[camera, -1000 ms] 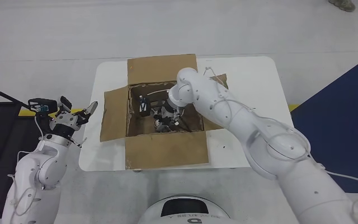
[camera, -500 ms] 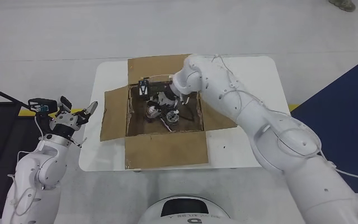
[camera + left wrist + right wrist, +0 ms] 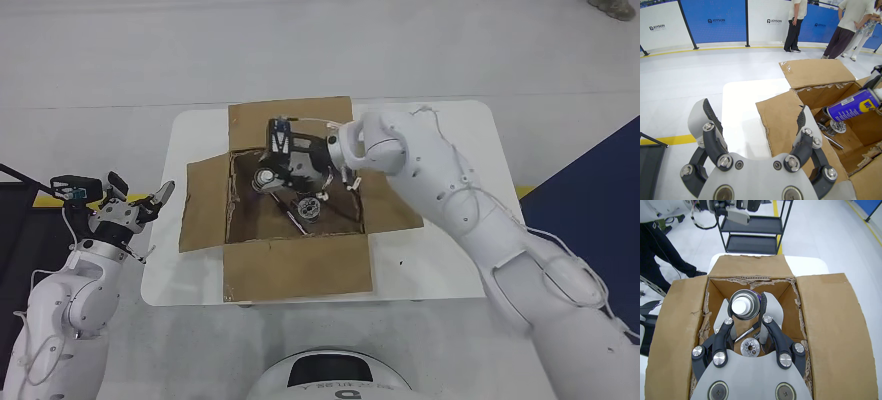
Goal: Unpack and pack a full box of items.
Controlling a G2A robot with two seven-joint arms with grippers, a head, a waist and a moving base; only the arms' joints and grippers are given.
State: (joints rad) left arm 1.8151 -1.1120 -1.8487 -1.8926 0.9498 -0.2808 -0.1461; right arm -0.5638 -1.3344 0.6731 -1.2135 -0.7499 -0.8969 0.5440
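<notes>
An open cardboard box point(image 3: 295, 265) stands in the middle of the white table point(image 3: 450, 150). My right gripper point(image 3: 300, 165) hovers over the box's opening, shut on a blue spray can point(image 3: 283, 152) held tilted above the inside. In the right wrist view the fingers point(image 3: 763, 303) clamp the can point(image 3: 745, 294) near its white-capped end. From the left wrist view the can point(image 3: 851, 108) slants over the box point(image 3: 780, 121). My left gripper point(image 3: 140, 200) stays open beyond the table's left edge, its fingers point(image 3: 706, 111) holding nothing.
A round metal flange point(image 3: 750, 346) and a metal rod point(image 3: 745, 333) lie on the box floor, also seen from above as the flange point(image 3: 310, 207). All box flaps are folded outward. A black shelf cart point(image 3: 753, 234) stands past the table's left side.
My right gripper has risen out of the box with the spray can, moving almost straight up. The left arm has not moved.
</notes>
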